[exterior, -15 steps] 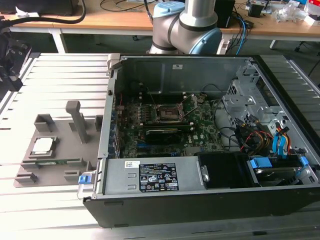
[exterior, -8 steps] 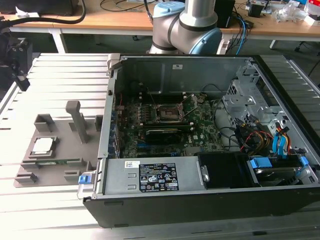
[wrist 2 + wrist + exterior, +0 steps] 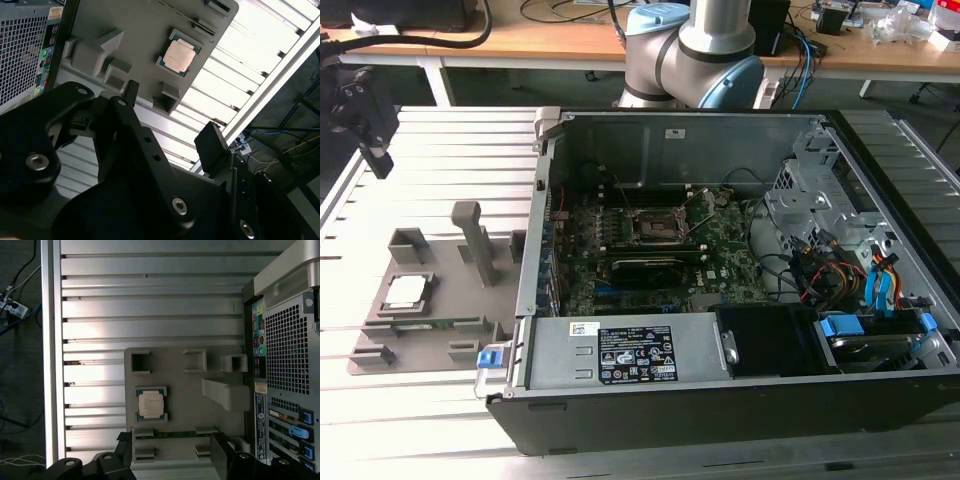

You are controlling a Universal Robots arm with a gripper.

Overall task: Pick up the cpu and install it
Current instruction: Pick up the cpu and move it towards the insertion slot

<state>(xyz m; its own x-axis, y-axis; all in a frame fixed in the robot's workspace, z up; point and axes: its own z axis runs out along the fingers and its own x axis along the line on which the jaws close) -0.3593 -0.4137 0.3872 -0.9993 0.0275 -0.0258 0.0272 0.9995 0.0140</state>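
The step in hand looks like the approach for the pick. The gripper (image 3: 370, 140) hangs above the far edge of the grey holder tray (image 3: 380, 356), its claw spread wide with nothing between the fingers (image 3: 212, 135). The cpu (image 3: 405, 291) lies flat, silver top up, in a shallow square pocket of that tray, on the side away from the computer case (image 3: 570, 400). In both wrist views it lies ahead of the fingers, not between them. To do this well, I judge the claw should be centred over the chip and squared to its edges. It should come straight down so both pads meet the thin rim, clear of the pocket's corner lips and the tray's tall post (image 3: 470, 235). The chip looks thin and slick, so a light, level hold seems wise. The tray also carries a thin green strip (image 3: 172, 433) in a slot just beside the chip, and its other pockets look unfilled. Beside the tray, the open case holds the motherboard (image 3: 720, 270) with its socket (image 3: 658, 225), a black card (image 3: 650, 268) and cables (image 3: 820, 275).
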